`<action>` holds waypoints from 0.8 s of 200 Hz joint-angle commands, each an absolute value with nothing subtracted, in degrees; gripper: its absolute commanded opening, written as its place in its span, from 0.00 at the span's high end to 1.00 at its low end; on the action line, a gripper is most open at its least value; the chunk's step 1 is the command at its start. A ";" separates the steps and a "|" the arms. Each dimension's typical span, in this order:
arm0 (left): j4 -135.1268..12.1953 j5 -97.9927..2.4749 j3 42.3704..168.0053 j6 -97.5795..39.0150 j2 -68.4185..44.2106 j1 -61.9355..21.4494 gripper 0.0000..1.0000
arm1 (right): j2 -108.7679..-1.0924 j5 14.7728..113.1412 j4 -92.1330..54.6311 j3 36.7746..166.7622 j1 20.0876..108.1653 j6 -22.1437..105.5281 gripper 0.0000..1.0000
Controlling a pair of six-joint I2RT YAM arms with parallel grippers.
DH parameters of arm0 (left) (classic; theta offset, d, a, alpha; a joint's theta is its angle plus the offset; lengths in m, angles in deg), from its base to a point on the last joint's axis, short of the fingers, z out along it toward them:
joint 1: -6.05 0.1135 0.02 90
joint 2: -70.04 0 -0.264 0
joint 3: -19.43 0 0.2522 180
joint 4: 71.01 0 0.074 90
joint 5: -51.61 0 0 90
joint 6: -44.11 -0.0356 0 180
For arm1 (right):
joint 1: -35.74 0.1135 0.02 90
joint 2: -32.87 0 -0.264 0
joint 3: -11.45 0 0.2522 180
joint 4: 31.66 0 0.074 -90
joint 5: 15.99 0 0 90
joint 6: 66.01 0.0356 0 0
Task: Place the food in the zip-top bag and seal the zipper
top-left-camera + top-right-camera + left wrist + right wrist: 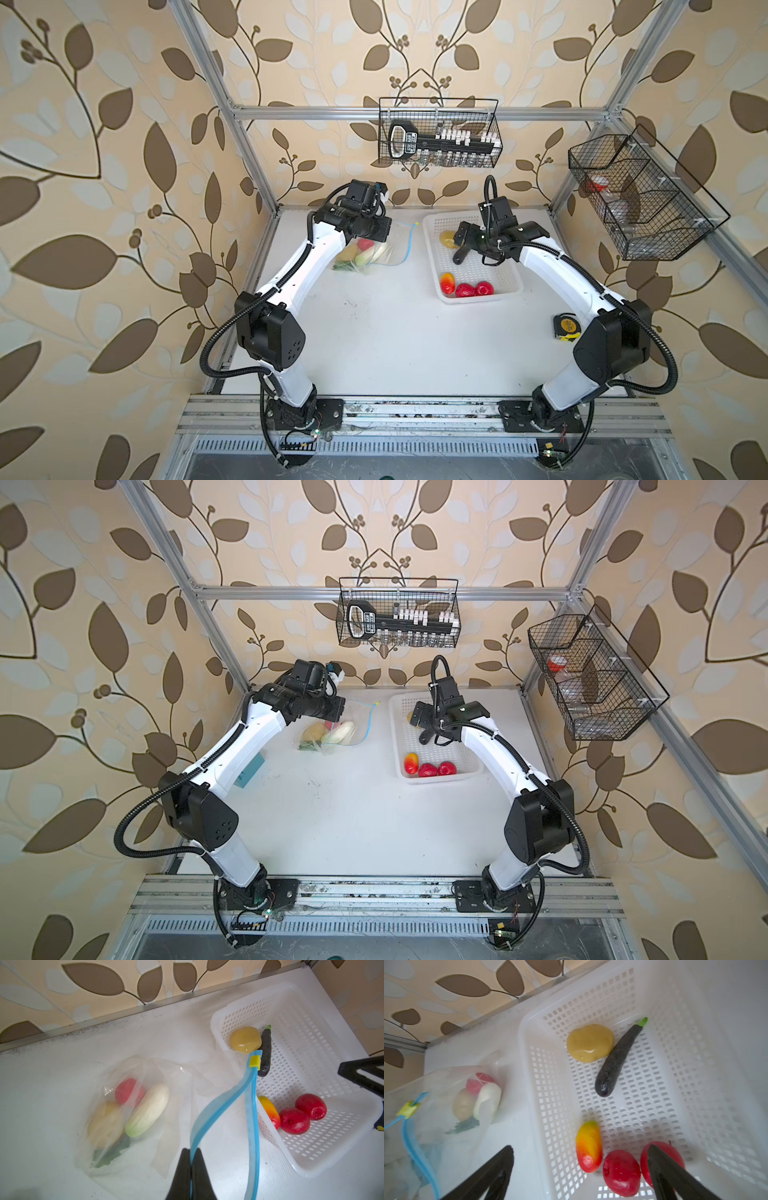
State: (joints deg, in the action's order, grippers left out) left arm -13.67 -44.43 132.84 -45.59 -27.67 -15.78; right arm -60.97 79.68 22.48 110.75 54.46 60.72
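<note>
The clear zip-top bag (166, 1076) lies on the table left of the white basket (695, 1064). Inside it are a potato (106, 1124), a red piece (126, 1091), a cabbage (149, 1111) and a green leaf (112, 1151). My left gripper (190, 1151) is shut on one side of the blue zipper (220, 1101), lifted so the bag's mouth gapes. My right gripper (580, 1148) hangs open above the basket's left side. In the basket lie a potato (589, 1043), an eggplant (616, 1064), a mango (588, 1145) and two red apples (622, 1172).
A yellow-black tape measure (566, 327) sits by the right arm's elbow. A teal block (251, 769) shows beside the left arm. Two black wire baskets hang on the frame, one on the back rail (438, 133) and one on the right side (636, 199).
</note>
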 commanded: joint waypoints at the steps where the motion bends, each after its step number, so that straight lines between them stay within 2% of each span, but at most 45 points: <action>1: -13.03 -45.33 131.95 -47.44 -23.84 -16.19 1.00 | -61.55 83.14 28.50 112.17 53.75 57.77 0.00; 160: -15.94 -46.77 127.47 -46.38 -22.65 -16.19 1.00 | -64.27 83.30 35.13 107.75 51.48 54.50 0.01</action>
State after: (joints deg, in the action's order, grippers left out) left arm -14.44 -45.74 126.79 -46.99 -25.79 -15.78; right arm -62.79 83.05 32.56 109.07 51.58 56.02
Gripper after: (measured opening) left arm 0.048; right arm 0.994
